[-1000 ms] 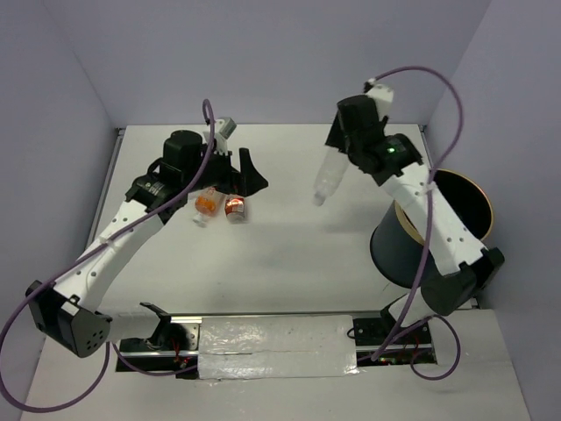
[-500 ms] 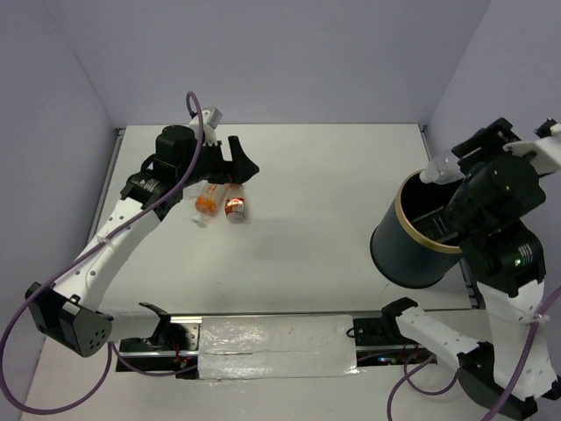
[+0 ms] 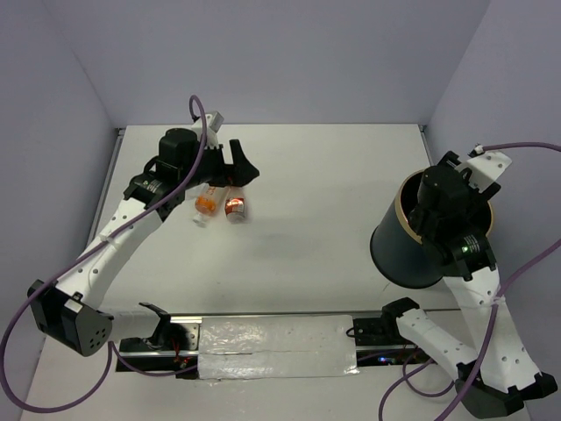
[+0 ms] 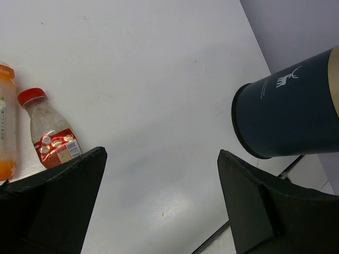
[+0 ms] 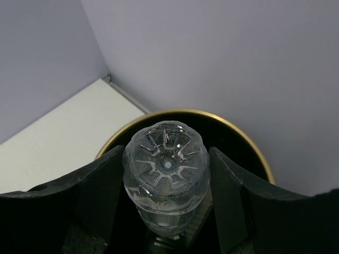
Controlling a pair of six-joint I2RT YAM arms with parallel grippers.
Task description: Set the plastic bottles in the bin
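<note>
Right gripper squeezing clear bottle, aiming it into bin mouth for drop. Left gripper gaping wide over orange bottle and red-labelled bottle, upper left, readying grab.

Two bottles lie left of the bin.

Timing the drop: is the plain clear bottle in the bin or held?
Held. The fingers of the right end effector grip the clear bottle, its neck facing into the bin.

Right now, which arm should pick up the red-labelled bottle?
Left. The left hand, open, hovers by the red-labelled bottle and orange bottle; the right hand holds a clear bottle over the bin.
</note>
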